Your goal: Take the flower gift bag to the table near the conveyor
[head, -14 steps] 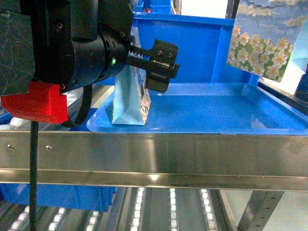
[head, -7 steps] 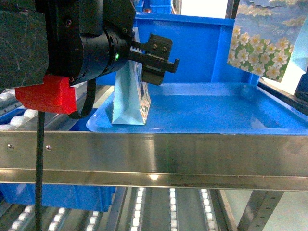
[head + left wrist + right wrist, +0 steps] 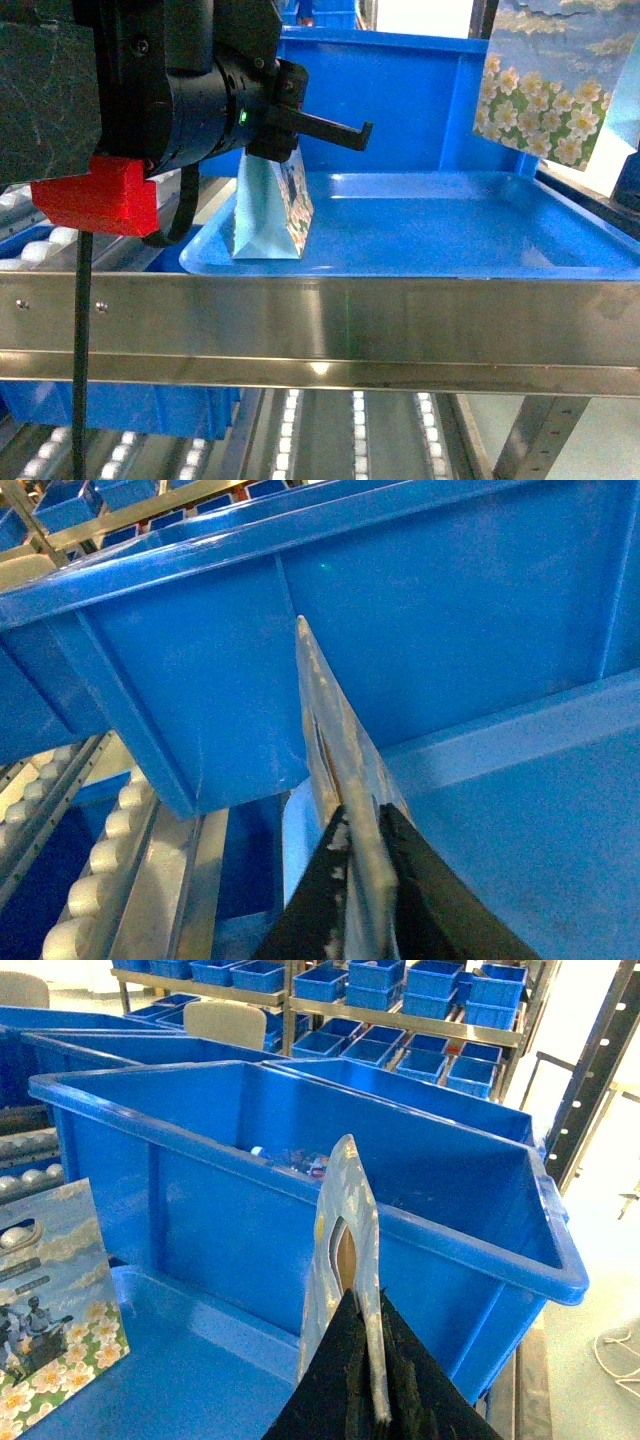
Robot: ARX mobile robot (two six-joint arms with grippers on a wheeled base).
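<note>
A flower gift bag (image 3: 268, 215) stands upright at the left end of the shiny blue tray (image 3: 450, 235). My left gripper (image 3: 350, 132) is at its top, and in the left wrist view the black fingers (image 3: 425, 900) of that gripper (image 3: 362, 815) are shut on the bag's thin top edge (image 3: 325, 710). A second flower gift bag (image 3: 545, 85) hangs above the tray's right end. My right gripper (image 3: 365, 1300) is shut on its top edge (image 3: 345, 1200). Steel-framed conveyor lanes with white rollers (image 3: 290, 430) run below. The table is out of view.
A large blue bin (image 3: 400, 90) stands right behind the tray, its wall close to both bags. A steel rail (image 3: 320, 320) crosses in front of the tray. More rollers (image 3: 90, 880) lie left of the tray. Shelves of blue bins (image 3: 400, 1000) fill the background.
My left gripper has closed its jaws on the bag's top. Neither bag has moved.
</note>
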